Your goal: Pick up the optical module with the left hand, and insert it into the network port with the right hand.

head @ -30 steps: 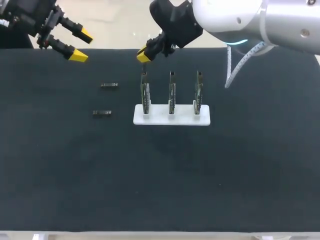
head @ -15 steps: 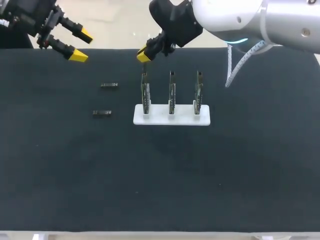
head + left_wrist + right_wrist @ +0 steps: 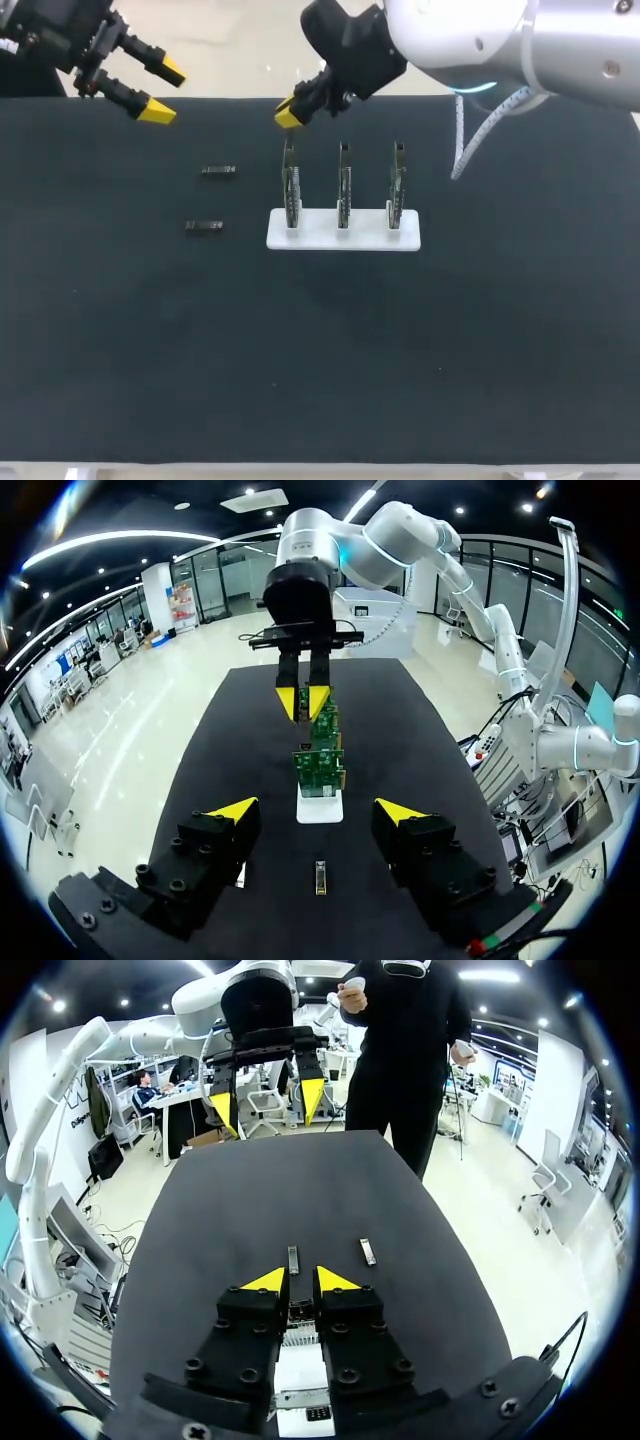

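- Fingers of the left gripper stand wide apart and hold nothing. It hangs tilted over the table's far left corner.
- Right gripper: fingers drawn close, with a small part held between them. It points down over the leftmost circuit board in the white holder.
- The far optical module and near optical module lie flat left of the holder, long axes running left-right toward the boards.

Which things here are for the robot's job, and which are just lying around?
For the job: nearer optical module, farther optical module, port boards, white stand, left gripper, right gripper.
Just there: black table.
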